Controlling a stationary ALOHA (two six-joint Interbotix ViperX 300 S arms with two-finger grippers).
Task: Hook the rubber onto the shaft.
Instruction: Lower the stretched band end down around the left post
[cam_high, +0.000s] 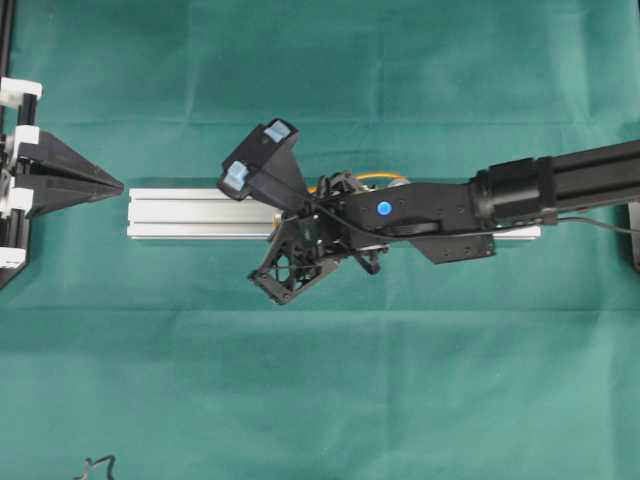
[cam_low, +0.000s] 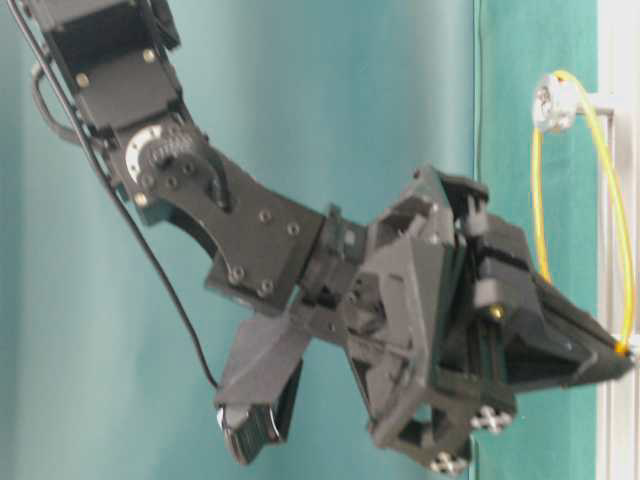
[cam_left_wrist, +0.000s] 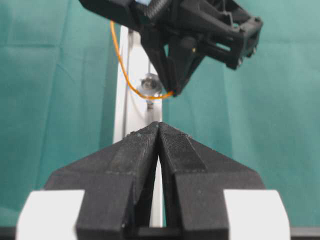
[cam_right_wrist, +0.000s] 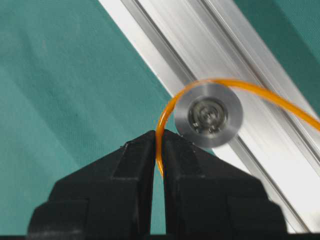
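1. The right tool (cam_right_wrist: 159, 150), black jaws pinched tight on the thin orange rubber band (cam_right_wrist: 159, 135), hangs at centre frame in the right wrist view, the band curving up around the round silver shaft head (cam_right_wrist: 208, 114).
2. In the overhead view, the long grey aluminium rail (cam_high: 190, 214) runs across mid-frame on the green-clothed desk (cam_high: 320, 390); the right arm lies over its right half.
3. The left tool (cam_high: 112, 185), jaws pressed together on nothing, sits at the left edge, just short of the rail's left end.
4. Bare green cloth spreads above and below the rail.
5. At table level, the band (cam_low: 600, 130) loops from the shaft head (cam_low: 553, 102), upper right, down to the right tool's tip at the rail's edge.
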